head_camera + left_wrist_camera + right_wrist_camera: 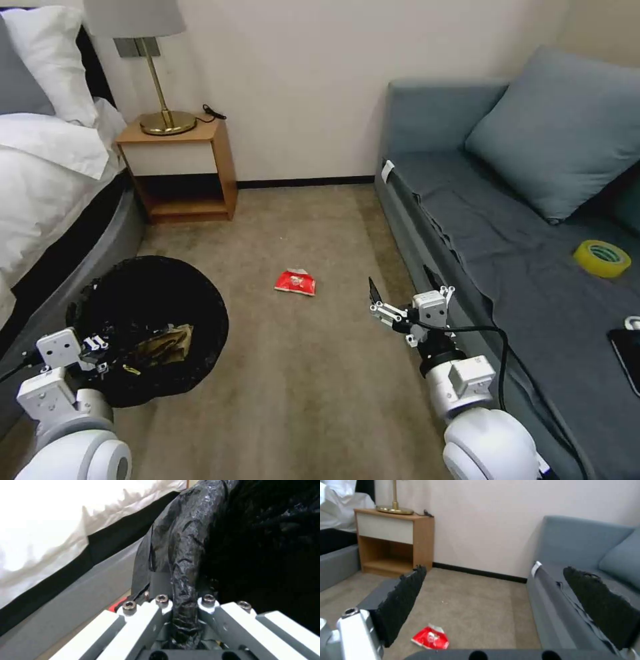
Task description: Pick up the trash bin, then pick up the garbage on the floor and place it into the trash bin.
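Carpet runs between bed (47,173) and sofa (520,220), where we work. Our left gripper (99,352) has its jaws pressed together on the bin's (150,327) bag-covered rim; the wrist view shows the black plastic (186,562) pinched between the fingers (143,620). A gold-brown wrapper (167,342) lies inside the bin, which sits beside the bed. Our right gripper (405,295) hangs above the carpet just beside the sofa's edge, jaws spread wide, holding nothing. A red packet (295,282) lies on the floor between bin and right gripper, apart from both. Farther out, a nightstand (180,167) stands by the wall, and a tape roll (601,258) rests on the sofa.
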`<state>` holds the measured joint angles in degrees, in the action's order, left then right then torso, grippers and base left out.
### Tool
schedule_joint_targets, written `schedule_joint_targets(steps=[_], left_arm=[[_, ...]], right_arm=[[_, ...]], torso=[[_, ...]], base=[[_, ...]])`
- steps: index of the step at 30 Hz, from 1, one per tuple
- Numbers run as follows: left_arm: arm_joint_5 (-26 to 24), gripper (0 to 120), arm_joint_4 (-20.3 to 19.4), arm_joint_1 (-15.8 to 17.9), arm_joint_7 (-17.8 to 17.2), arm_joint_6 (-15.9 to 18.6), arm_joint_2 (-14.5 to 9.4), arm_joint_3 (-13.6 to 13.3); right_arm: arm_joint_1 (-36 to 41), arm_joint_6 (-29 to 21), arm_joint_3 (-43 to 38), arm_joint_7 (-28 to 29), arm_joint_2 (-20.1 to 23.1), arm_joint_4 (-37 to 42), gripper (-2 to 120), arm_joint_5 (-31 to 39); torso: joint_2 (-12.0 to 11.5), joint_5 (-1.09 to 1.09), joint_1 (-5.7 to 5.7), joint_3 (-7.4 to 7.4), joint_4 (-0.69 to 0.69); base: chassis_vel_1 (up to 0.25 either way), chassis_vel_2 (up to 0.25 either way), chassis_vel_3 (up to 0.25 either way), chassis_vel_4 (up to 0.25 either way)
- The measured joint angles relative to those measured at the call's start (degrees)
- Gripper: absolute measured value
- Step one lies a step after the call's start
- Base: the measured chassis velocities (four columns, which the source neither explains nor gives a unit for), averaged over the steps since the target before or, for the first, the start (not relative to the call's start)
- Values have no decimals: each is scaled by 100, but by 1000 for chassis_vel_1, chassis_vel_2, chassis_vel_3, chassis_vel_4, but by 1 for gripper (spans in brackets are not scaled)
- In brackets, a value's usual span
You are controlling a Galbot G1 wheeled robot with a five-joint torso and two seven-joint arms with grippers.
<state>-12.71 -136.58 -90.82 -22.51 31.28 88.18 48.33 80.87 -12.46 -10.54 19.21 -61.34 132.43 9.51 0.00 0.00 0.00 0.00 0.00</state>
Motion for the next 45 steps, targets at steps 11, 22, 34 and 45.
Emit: schedule_joint_targets(steps=[11, 22, 34, 45], left_arm=[[-41, 2, 117, 113, 1, 13, -20, 42], [-90, 2, 236, 228, 6, 38, -46, 71], [-110, 2, 287, 258, 2, 38, -66, 88], [-110, 2, 340, 318, -1, 38, -55, 91]], right_arm=[[-216, -31, 152, 26, 64, -173, 100, 131], [-503, -91, 336, 64, 163, -342, 100, 316], [-808, -80, 543, 68, 244, -510, 100, 492], [-1062, -78, 684, 51, 328, -683, 100, 672]], torso=[[0, 0, 0, 0, 0], [0, 0, 1, 0, 0], [0, 0, 1, 0, 0], [0, 0, 0, -1, -1]], base=[[-187, 191, 187, -189], [-178, 176, 184, -179], [-145, 155, 144, -142], [-102, 102, 96, -98]])
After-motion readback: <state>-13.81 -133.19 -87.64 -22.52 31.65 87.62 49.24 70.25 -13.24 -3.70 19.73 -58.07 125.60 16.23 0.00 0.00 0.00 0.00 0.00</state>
